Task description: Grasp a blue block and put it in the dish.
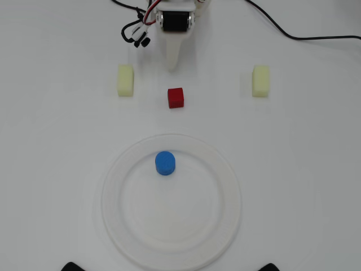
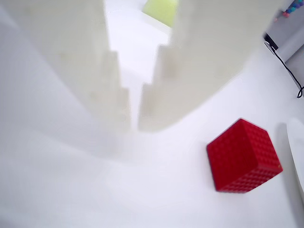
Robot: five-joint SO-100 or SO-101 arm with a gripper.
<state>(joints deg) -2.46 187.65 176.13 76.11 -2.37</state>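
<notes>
The blue block (image 1: 165,162), a short round cylinder, lies inside the dish (image 1: 110,200), in its upper part as the overhead view shows it. The white plate fills the lower middle of the table; a sliver of its rim (image 2: 297,156) shows at the right edge of the wrist view. My gripper (image 1: 172,66) is near the arm's base at the top, well away from the plate and just above the red cube. In the wrist view its white fingers (image 2: 134,122) stand almost together, with only a thin slit between them and nothing held.
A red cube (image 1: 176,97) (image 2: 243,156) sits just below the fingertips. Two pale yellow blocks (image 1: 125,80) (image 1: 260,81) lie to the left and right of it; one (image 2: 161,10) shows behind the fingers. Black cables (image 1: 282,31) run across the top.
</notes>
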